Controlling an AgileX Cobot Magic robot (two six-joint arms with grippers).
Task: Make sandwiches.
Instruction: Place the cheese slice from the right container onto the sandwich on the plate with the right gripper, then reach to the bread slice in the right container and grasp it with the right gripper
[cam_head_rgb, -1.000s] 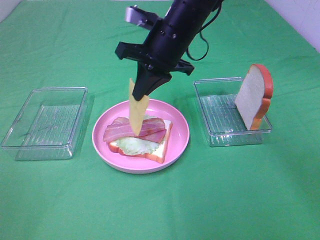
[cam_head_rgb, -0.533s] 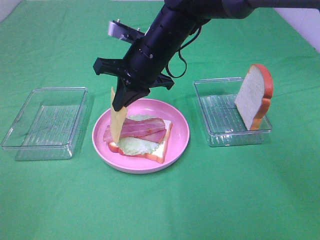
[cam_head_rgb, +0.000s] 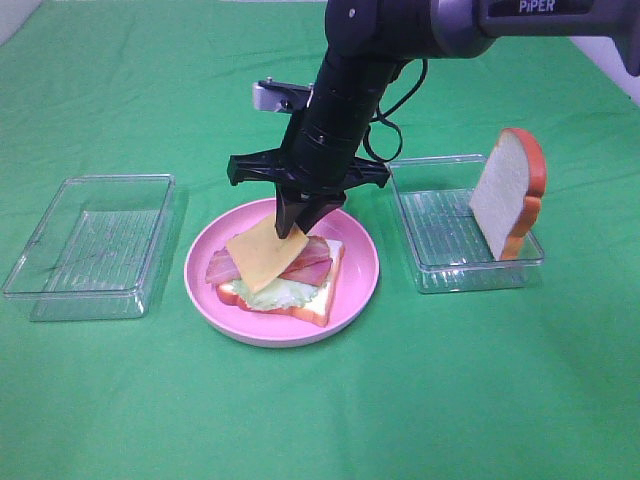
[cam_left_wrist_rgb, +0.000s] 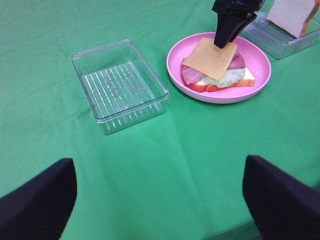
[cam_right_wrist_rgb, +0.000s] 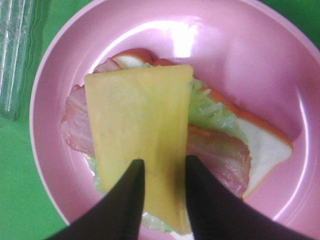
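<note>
A part-built sandwich sits on the pink plate (cam_head_rgb: 355, 285): a bottom bread slice (cam_head_rgb: 318, 302), lettuce (cam_head_rgb: 270, 294) and bacon (cam_head_rgb: 312, 266). A yellow cheese slice (cam_head_rgb: 262, 255) lies flat on top, tilted toward the plate's left; it also shows in the right wrist view (cam_right_wrist_rgb: 137, 115). My right gripper (cam_head_rgb: 293, 228) points down at the cheese's far edge. Its fingers stand slightly apart over the slice (cam_right_wrist_rgb: 165, 167), not pinching it. A second bread slice (cam_head_rgb: 508, 192) stands upright in the right clear tray (cam_head_rgb: 440, 240). My left gripper (cam_left_wrist_rgb: 160, 200) is wide open and empty, away from the plate.
An empty clear tray (cam_head_rgb: 95, 245) lies left of the plate and also shows in the left wrist view (cam_left_wrist_rgb: 120, 85). Green cloth (cam_head_rgb: 320, 420) covers the table. The right arm reaches over the plate from the back right.
The right gripper moved the hanging cheese slightly to the right over the sandwich and lowered it. The cheese now lies flat on the bacon and the fingers have parted.
</note>
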